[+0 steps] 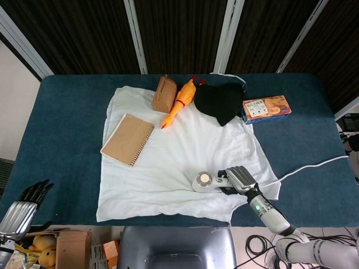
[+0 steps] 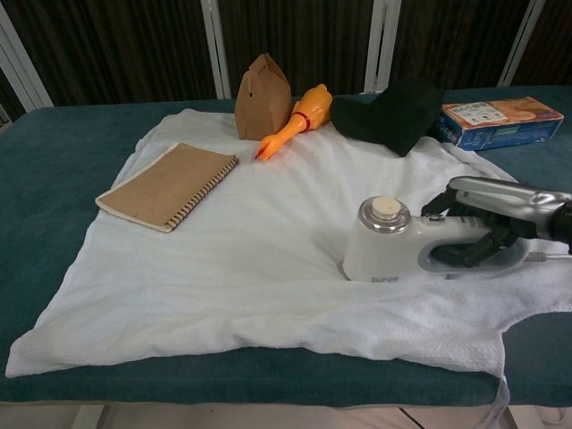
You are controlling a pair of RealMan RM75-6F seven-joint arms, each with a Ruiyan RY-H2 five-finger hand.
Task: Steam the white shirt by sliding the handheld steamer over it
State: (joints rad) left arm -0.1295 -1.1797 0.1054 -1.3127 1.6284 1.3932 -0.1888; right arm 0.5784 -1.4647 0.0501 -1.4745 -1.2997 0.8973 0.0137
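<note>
White shirt (image 1: 179,162) is lying spread on the table (image 1: 67,134); the right hand (image 1: 240,178) is grasping the steamer (image 1: 208,182) resting on its near right part. Left hand (image 1: 22,206) is hanging above the table's near left corner, fingers loosely apart, holding nothing.

The right robot hand (image 1: 239,179) is curled around a handle, while the left robot hand (image 1: 25,203) hangs with fingers together.

The tabletop (image 2: 54,179) is covered in matt blue cloth. The white shirt (image 2: 268,268) is seen as soft, lightly textured fabric. The handheld steamer (image 2: 393,243) is moulded in smooth, glossy white plastic; the notebook (image 2: 165,185) is bound in matt brown card.
</note>
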